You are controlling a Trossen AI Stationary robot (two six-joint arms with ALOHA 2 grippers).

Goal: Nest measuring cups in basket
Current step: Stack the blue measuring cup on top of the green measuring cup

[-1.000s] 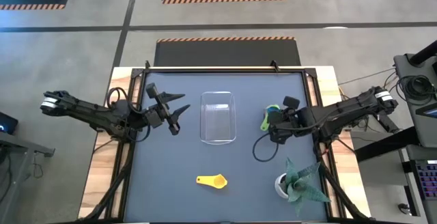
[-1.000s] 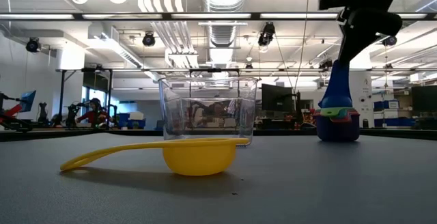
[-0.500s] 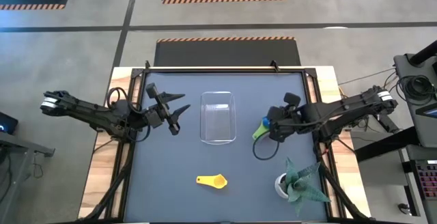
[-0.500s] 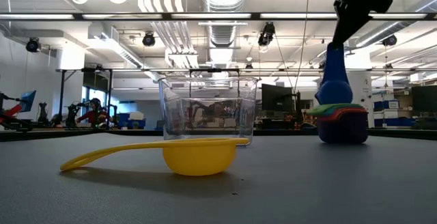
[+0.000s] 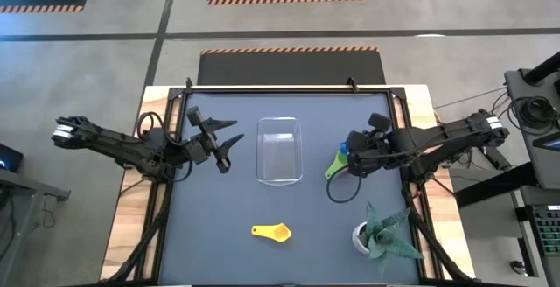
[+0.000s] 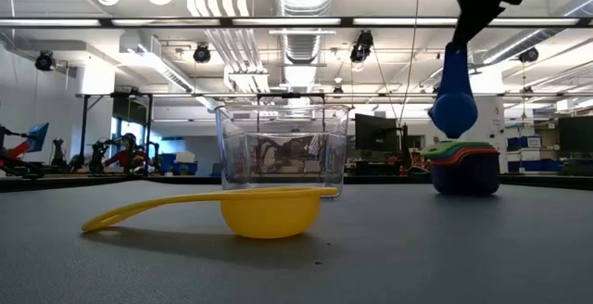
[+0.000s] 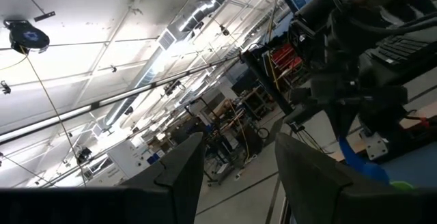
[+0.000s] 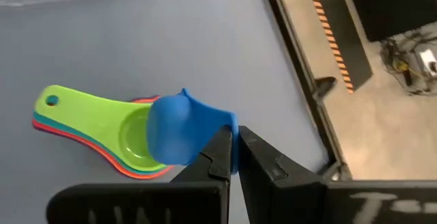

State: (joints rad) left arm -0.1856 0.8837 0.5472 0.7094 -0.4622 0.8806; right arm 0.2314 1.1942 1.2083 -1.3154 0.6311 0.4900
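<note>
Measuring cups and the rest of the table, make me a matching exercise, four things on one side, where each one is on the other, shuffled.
Things:
1. blue cup
2. yellow cup
3. basket
4. green cup

Places:
A. top of the nested stack on the table
B. empty, mid-table between the arms
C. lifted clear in the right gripper
D. alone on the mat, near edge

Pairs: 1-C, 2-D, 3-B, 4-A
</note>
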